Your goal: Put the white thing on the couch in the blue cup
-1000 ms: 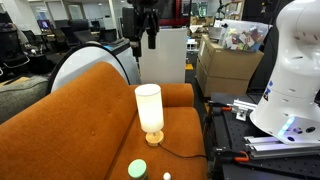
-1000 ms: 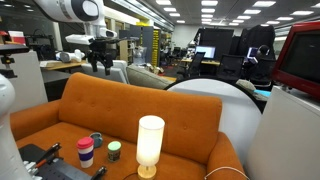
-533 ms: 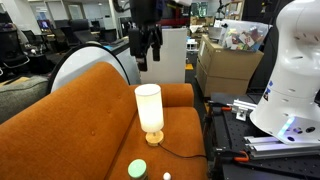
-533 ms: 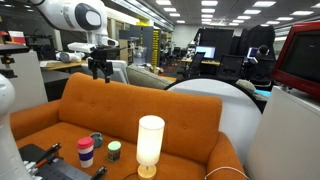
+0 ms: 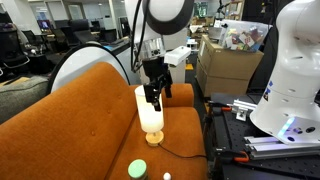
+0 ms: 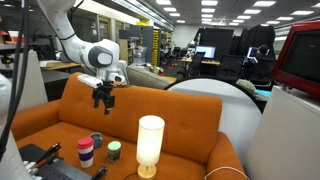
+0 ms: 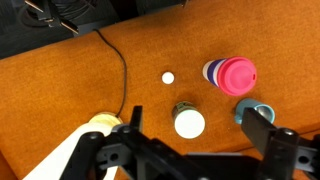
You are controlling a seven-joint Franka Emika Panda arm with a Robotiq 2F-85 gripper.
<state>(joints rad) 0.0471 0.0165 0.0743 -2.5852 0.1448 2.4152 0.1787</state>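
Observation:
The white thing (image 7: pixel 168 77) is a tiny round object lying on the orange couch (image 7: pixel 60 95) seat; it also shows at the bottom edge of an exterior view (image 5: pixel 167 176). The small blue cup (image 7: pixel 252 110) stands open-side up to its right, partly behind one finger, and shows in an exterior view (image 6: pixel 96 139). My gripper (image 7: pixel 197 135) is open and empty. It hangs well above the seat in both exterior views (image 5: pixel 153 96) (image 6: pixel 103 95), with the white thing ahead of the fingertips.
A round green thing (image 7: pixel 189 122) with a pale top lies between my fingers' lines. A pink-lidded cup (image 7: pixel 232 73) stands beside the blue cup. A tall white lamp (image 5: pixel 149 110) with a black cord (image 7: pixel 115 55) stands on the seat near the gripper.
The arm has come down from high above the backrest and forward over the seat, close beside the lamp. The things on the couch have not moved.

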